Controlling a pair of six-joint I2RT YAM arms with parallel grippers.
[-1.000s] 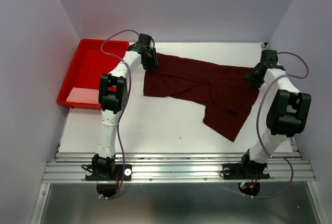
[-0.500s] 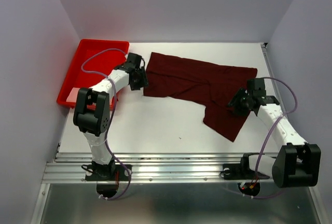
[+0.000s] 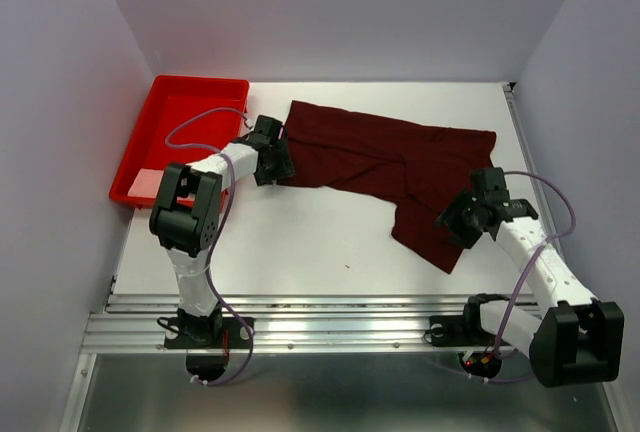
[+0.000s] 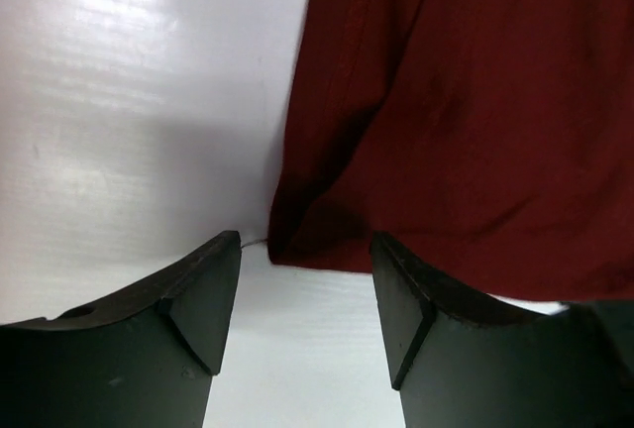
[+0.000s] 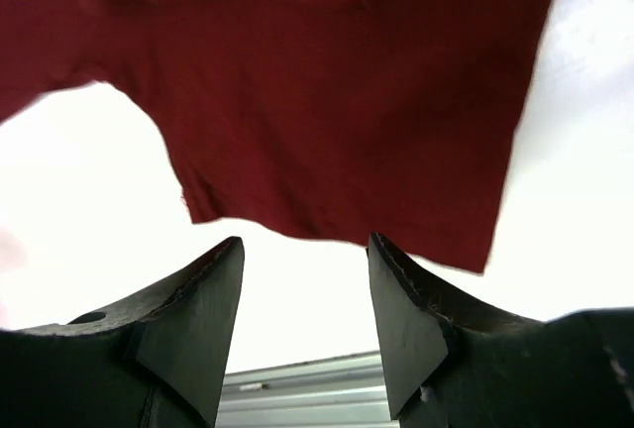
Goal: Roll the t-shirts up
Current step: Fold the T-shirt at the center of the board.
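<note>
While the left fingers (image 4: 188,334) and right fingers (image 5: 188,324) stand apart, empty, the t-shirt (image 3: 380,157) lies just ahead of both.

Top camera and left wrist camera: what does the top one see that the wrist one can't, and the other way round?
Only the top camera shows the bright red plastic tray, the right claw and the whole spread-out dark maroon cloth t-shirt. Only the left wrist camera shows, up close, the shirt's corner lying right by the tips of the open left claw, with nothing pinched. Both show the t-shirt, the white table and the left claw.
</note>
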